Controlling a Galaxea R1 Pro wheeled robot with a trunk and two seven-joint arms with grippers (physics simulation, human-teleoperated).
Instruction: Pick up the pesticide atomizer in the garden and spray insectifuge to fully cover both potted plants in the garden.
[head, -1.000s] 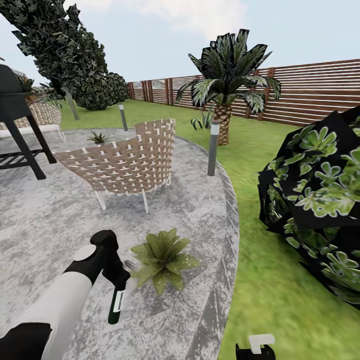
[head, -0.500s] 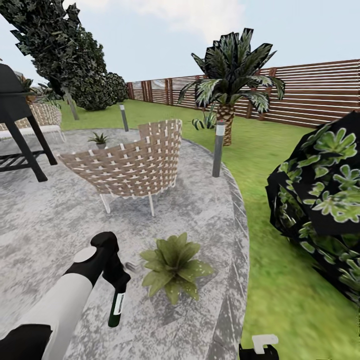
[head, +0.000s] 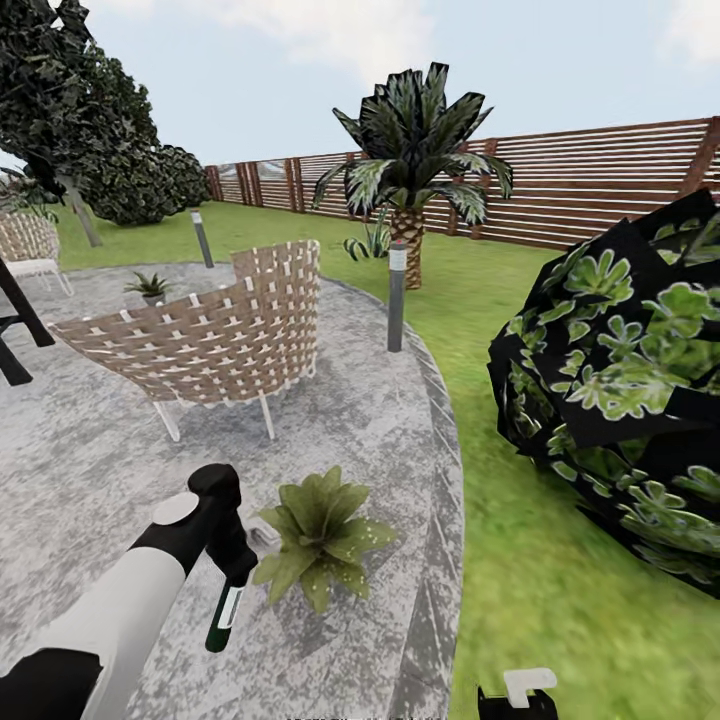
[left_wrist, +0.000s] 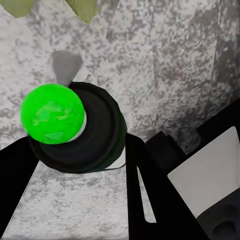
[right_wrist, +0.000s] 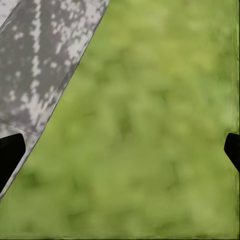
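Note:
My left gripper (head: 236, 572) is shut on the pesticide atomizer (head: 225, 605), a slim dark bottle with a white label that hangs downward over the stone patio. In the left wrist view the bottle's black top, with a bright green ball on it, faces the camera between the black fingers (left_wrist: 145, 175). A potted plant (head: 318, 530) with broad green leaves sits on the patio just right of the bottle, close to it. A smaller potted plant (head: 150, 287) stands far back on the patio. My right gripper (head: 515, 692) is low over the lawn, open and holding nothing, with both fingertips (right_wrist: 10, 155) showing in the right wrist view.
A woven wicker chair (head: 200, 345) stands behind the near plant. A grey bollard light (head: 397, 295) marks the patio edge (head: 440, 480). A big dark bush (head: 620, 400) fills the right side of the lawn. A palm (head: 412, 160) and a slatted fence (head: 600, 180) lie beyond.
The whole picture has shifted, first slightly right, then left, so the camera has moved. The left gripper still holds the atomizer beside the near plant in the same pose.

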